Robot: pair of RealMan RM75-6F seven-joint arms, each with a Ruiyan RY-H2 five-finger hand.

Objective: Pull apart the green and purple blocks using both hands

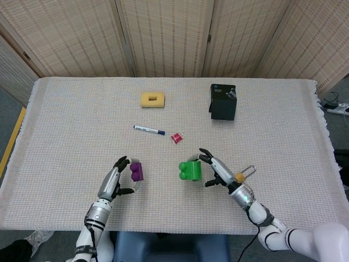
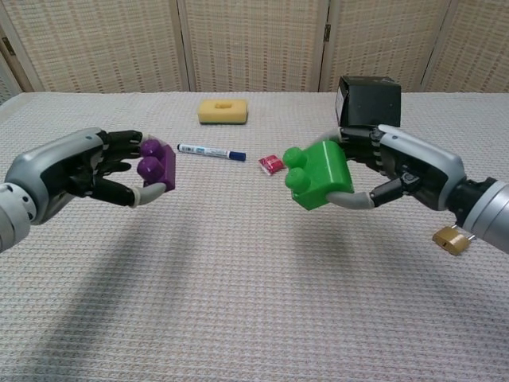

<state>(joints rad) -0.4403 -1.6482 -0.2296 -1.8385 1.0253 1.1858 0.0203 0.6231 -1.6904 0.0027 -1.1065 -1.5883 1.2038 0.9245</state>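
The purple block [image 1: 136, 171] [image 2: 157, 165] is gripped in my left hand [image 1: 116, 177] [image 2: 87, 168], raised above the cloth at the near left. My right hand [image 1: 218, 171] [image 2: 398, 165] grips the green block [image 1: 191, 170] [image 2: 317, 175], whose studs face left toward the purple one. A wide gap lies between the two blocks; they do not touch. Both hands hover over the table's near edge, fingers wrapped round their blocks.
On the woven tablecloth [image 1: 82, 125] lie a blue-capped marker [image 1: 149, 130], a small red packet [image 1: 176, 137], a yellow sponge [image 1: 152, 99], a black box [image 1: 223, 101] and a brass padlock [image 1: 241, 176] just right of my right hand.
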